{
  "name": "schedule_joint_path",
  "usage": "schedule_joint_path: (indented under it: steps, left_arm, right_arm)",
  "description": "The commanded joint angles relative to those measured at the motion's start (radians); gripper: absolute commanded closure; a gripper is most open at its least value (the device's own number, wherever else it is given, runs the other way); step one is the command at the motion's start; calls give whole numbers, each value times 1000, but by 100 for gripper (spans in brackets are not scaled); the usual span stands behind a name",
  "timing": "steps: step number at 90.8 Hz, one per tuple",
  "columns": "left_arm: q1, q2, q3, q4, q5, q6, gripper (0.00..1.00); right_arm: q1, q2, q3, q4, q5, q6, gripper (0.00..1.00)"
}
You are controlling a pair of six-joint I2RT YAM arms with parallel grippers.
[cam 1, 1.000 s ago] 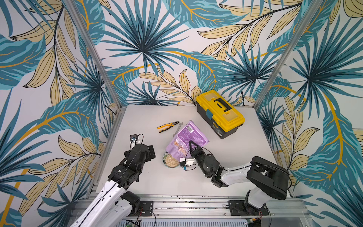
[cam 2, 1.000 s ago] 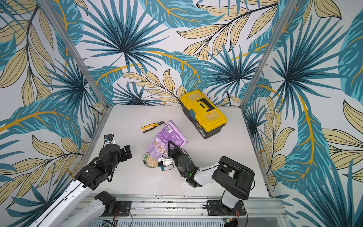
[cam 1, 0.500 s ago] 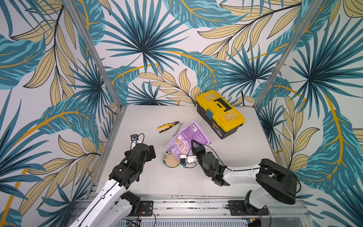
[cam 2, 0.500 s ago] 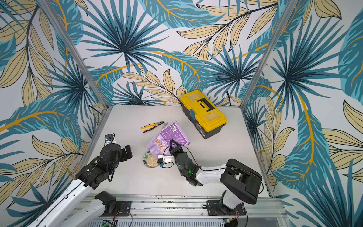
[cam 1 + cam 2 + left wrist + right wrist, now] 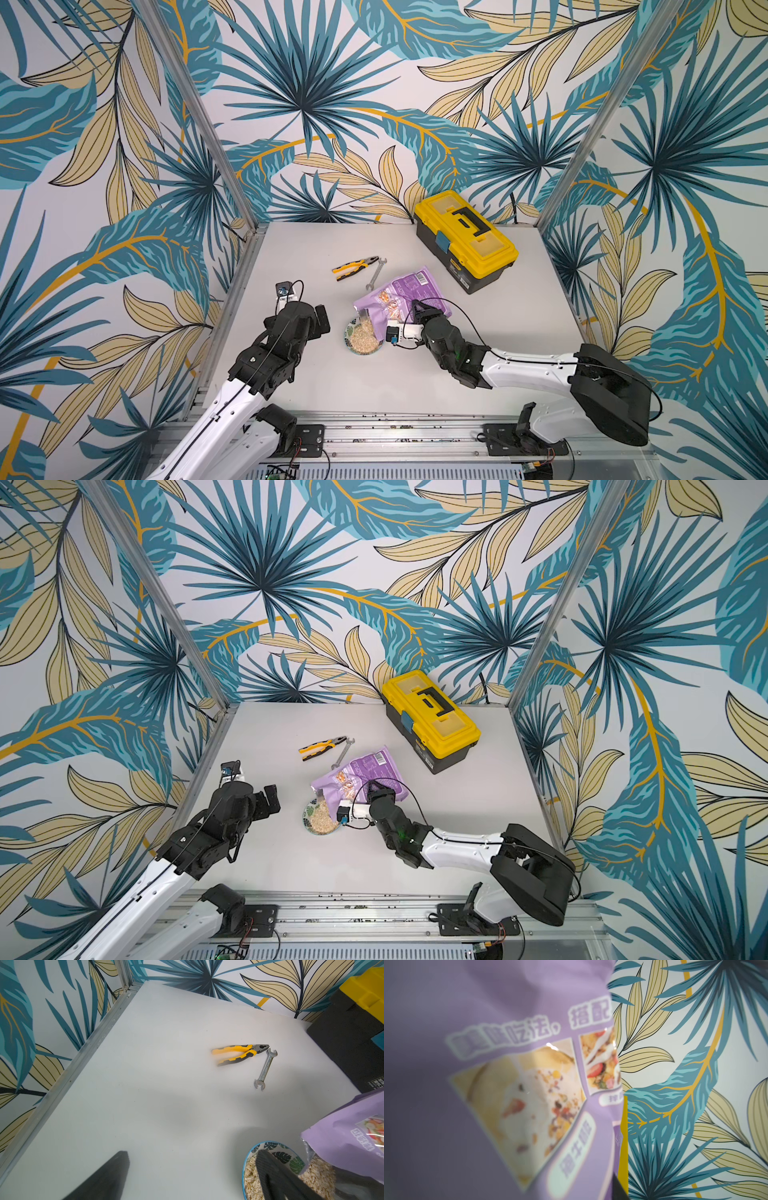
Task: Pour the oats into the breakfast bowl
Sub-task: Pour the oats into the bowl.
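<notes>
The lilac-purple pouch (image 5: 401, 289) (image 5: 368, 769) hangs tilted, its open mouth down over the breakfast bowl (image 5: 347, 332) (image 5: 306, 816). My right gripper (image 5: 417, 311) (image 5: 374, 789) is shut on the pouch's side; in the right wrist view the pouch (image 5: 488, 1084) fills most of the picture and only one fingertip (image 5: 619, 1190) shows. The oats (image 5: 365, 340) (image 5: 250, 1178) lie heaped in the leaf-patterned bowl (image 5: 248, 1157), with more at the pouch's mouth (image 5: 353, 1147). My left gripper (image 5: 321, 322) (image 5: 192, 1153) stands open just left of the bowl, holding nothing.
Yellow-handled pliers (image 5: 355, 268) (image 5: 236, 1054) and a steel wrench (image 5: 376, 273) (image 5: 266, 1069) lie behind the bowl. A yellow and black toolbox (image 5: 465, 237) (image 5: 432, 721) stands at the back right. Leaf-patterned walls close in three sides.
The right arm's elbow has swung out to the right and the pouch's far end has turned a little with it, mouth still over the bowl. The left arm has not moved.
</notes>
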State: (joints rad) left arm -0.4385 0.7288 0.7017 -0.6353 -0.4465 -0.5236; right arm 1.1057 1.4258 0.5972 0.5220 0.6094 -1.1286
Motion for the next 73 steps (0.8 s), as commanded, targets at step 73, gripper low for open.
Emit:
schedule_joint_path:
  steps: [73]
  left_arm:
    - [6,-26,62,10,97,32,0]
  right_arm:
    - [-194,-204,-53,-16,-509,1018,100]
